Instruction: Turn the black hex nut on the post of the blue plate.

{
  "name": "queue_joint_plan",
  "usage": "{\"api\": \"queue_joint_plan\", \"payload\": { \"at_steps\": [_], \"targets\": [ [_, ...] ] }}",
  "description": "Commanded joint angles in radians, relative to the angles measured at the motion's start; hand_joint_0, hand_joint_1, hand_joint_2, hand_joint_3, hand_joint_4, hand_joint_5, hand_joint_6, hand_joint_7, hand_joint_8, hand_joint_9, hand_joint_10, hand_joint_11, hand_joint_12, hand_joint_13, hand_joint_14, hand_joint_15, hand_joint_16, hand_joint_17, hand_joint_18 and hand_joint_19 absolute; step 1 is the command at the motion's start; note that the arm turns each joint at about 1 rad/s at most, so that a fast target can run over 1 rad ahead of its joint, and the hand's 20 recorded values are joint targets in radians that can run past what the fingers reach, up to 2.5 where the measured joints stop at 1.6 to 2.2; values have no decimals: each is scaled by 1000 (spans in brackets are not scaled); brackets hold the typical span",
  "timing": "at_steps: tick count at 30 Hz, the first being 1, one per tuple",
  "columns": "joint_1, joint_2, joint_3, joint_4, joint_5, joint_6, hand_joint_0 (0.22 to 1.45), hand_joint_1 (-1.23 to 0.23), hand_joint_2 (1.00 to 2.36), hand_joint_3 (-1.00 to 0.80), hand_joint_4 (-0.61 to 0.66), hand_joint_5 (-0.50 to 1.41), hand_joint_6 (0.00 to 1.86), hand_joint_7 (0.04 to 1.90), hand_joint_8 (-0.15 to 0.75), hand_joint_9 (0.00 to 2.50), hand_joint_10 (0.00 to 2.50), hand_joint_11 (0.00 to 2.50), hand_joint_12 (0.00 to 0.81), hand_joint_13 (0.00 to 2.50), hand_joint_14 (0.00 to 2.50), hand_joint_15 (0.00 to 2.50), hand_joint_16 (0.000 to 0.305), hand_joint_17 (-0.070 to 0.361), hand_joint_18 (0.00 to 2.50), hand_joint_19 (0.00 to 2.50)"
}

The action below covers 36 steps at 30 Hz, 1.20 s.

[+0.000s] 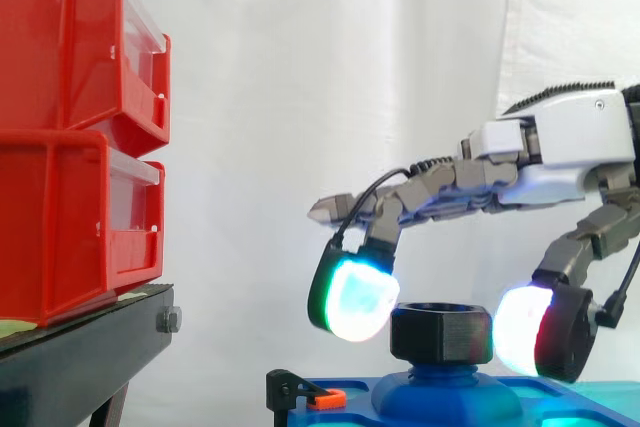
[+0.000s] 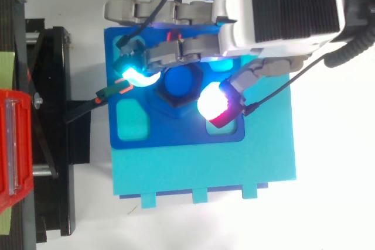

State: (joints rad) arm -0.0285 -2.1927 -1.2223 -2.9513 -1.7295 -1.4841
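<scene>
Black hex nut (image 1: 440,333): matte, plain flats, sits on the blue post (image 2: 181,82) at the centre of the blue plate (image 2: 176,136).
Hand (image 1: 560,142): reaches in from 3 o'clock in the side view.
Fingers: curled, pinching the nut; cyan-white pad (image 1: 352,297) at its 9 o'clock, white-red pad (image 1: 528,332) at its 3 o'clock.
Hidden: the plate's 12 o'clock edge lies under the hand in the top view.
Red bins (image 1: 80,137): at 9 o'clock, well apart.

Two stacked red bins (image 1: 60,217) sit on a black stand (image 1: 90,342) at left, before a white curtain (image 1: 330,77); an orange-tipped black clamp (image 1: 300,392) is nearby.
</scene>
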Motion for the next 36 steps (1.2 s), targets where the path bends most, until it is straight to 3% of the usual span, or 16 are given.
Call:
{"api": "queue_joint_plan", "payload": {
  "at_steps": [1, 20, 24, 36],
  "targets": [
    [1, -22, 0, 20, -1, 7, 429, -682, 1000, -500, 41, -300, 502, 751, 131, 0, 0, 0, 316, 0, 0, 1, 45, 102, 0, 91],
    [1, -21, 1, 21, -13, 11, 430, -662, 1000, -500, 47, -300, 502, 756, 130, 0, 0, 0, 315, 0, 0, 6, 45, 102, 0, 97],
    [-1, -21, 30, 9, -12, 10, 429, -660, 1000, -500, 49, -300, 502, 756, 131, 0, 0, 0, 316, 0, 0, 9, 45, 102, 0, 101],
    [-2, -21, 34, -12, -13, 8, 429, -652, 1000, -500, 53, -300, 502, 765, 133, 0, 0, 0, 314, 0, 0, 10, 45, 102, 0, 99]
  ]
}}
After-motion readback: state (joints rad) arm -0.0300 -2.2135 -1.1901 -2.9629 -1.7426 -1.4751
